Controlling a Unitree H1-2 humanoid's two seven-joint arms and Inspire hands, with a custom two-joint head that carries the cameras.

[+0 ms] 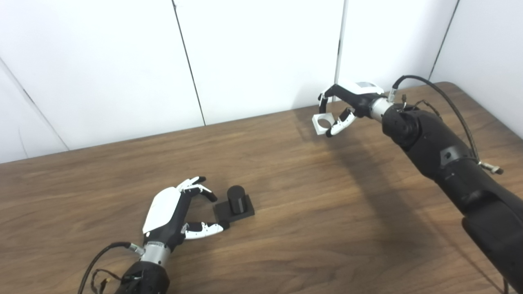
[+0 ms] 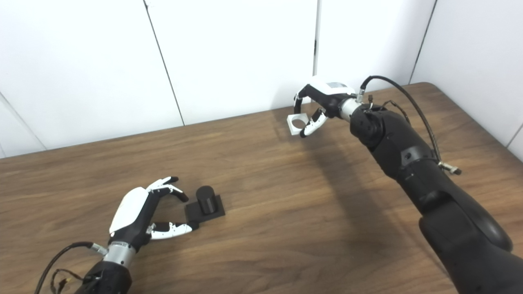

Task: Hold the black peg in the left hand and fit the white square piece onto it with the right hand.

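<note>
Looking from the near edge outward, we noted the following.

Left arm: we saw it enter at the bottom left, a black forearm with loose cables at the wrist.

Left hand (image 1: 171, 216): we found it low over the wooden table (image 1: 306, 212), fingers spread apart and curled loosely. Its lower white finger reached toward the near left corner of the peg's base; we could not tell whether the tip touched that corner or stopped just short.

Black peg (image 1: 236, 199): we saw a short dark cylinder standing upright on a flat black square base, just to the right of the left hand. An upper finger closed on the base's far left corner.

Table: we recorded a brown wood-grain top with a rounded far right corner, and a broad shadow under the right arm.

Right arm: we saw it come in from the bottom right, a thick black limb slanting up toward the far side, with a black cable looping over the wrist.

Right hand (image 1: 347, 108): we found it raised near the table's far edge, clamped on the white piece between a dark upper finger and a white lower one.

White square piece (image 1: 322, 123): we saw it gripped in the right hand, its round hole facing us, well apart from the peg.

Backdrop: we noted white wall panels with dark seams behind the table.
</note>
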